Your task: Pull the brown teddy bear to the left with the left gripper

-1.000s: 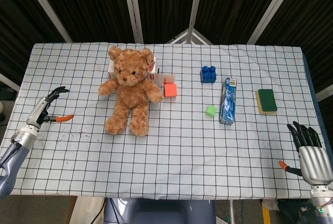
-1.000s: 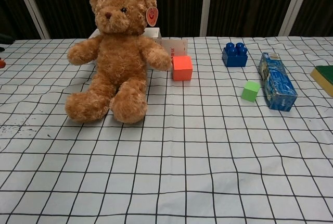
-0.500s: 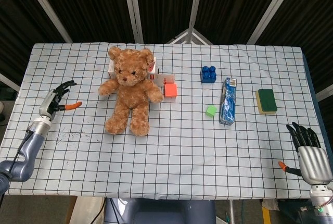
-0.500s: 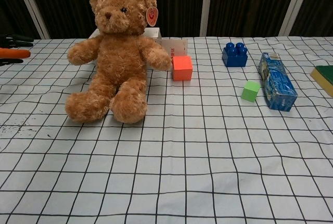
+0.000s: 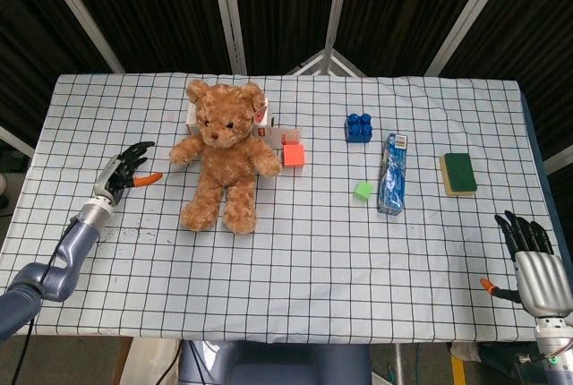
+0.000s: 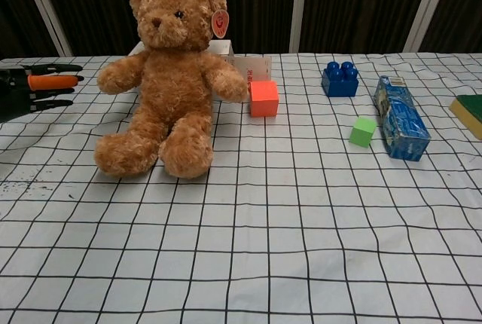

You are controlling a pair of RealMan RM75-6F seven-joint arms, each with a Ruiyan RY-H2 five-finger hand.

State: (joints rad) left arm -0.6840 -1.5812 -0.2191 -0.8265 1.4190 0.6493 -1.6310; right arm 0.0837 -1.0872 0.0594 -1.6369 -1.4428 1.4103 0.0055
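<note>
Half a second on, we are moving our left hand (image 5: pixel 125 171), fingers spread and empty, closer to the brown teddy bear (image 5: pixel 224 157); contact is not yet made.

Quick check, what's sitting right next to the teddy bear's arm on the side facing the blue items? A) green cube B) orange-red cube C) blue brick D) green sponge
B: the orange-red cube sits right beside the teddy bear, by its outstretched arm, while the green cube, blue brick and sponge all lie further off toward the right side of the table.
</note>
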